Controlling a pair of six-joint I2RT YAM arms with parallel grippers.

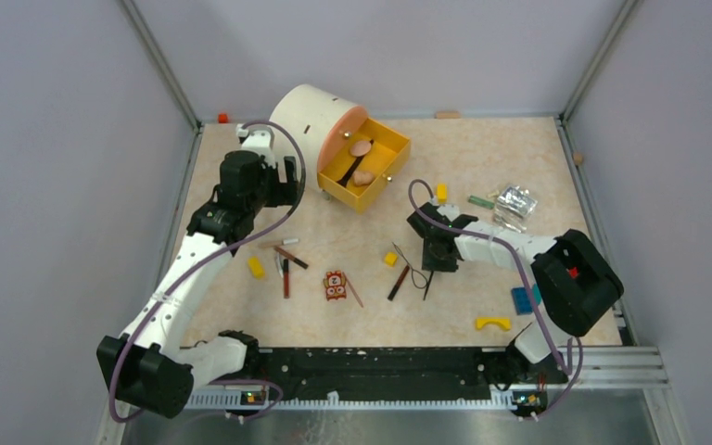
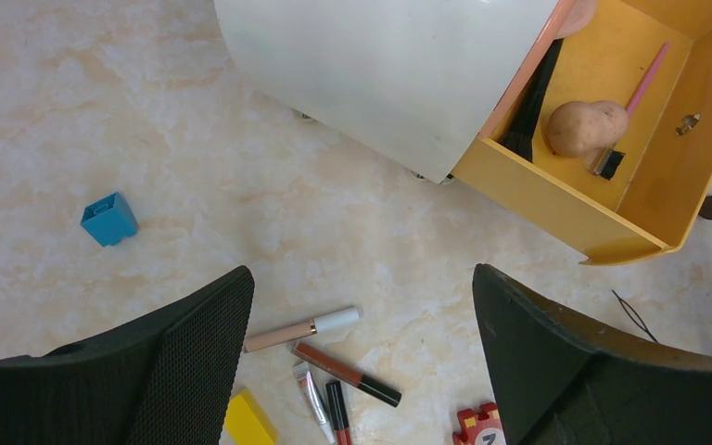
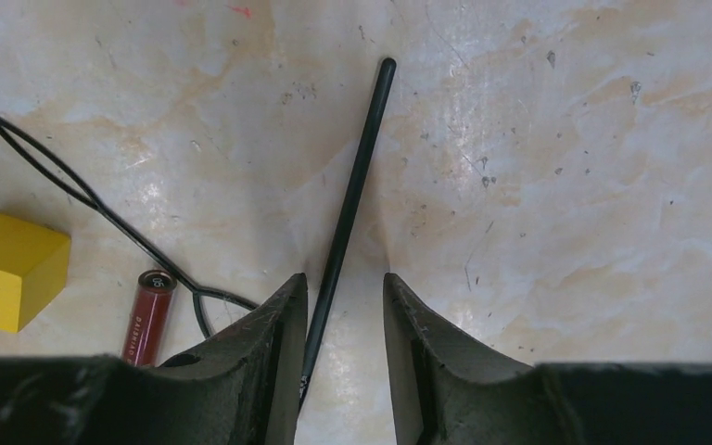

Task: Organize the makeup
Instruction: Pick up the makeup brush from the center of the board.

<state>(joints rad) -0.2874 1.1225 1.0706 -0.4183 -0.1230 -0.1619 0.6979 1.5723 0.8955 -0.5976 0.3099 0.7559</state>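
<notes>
Nearest, well short of the yellow drawer (image 2: pixel 556 199), several lip gloss and makeup tubes lie loose on the bench (image 1: pixel 482 158), not yet sorted. Also short of the drawer, off to its right, the right gripper (image 3: pixel 343 278) holds its fingers apart astride a thin black stick (image 3: pixel 352 185) without clamping it. The wire-loop tool (image 3: pixel 83 199) lies loose there too. Just before the drawer hovers the left gripper (image 2: pixel 362 271), fingers spread wide and empty. Inside the drawer rest a peach puff (image 2: pixel 586 127), a pink-handled brush (image 2: pixel 644 82) and a black brush (image 2: pixel 533 102). By my judgement, over half remains.
</notes>
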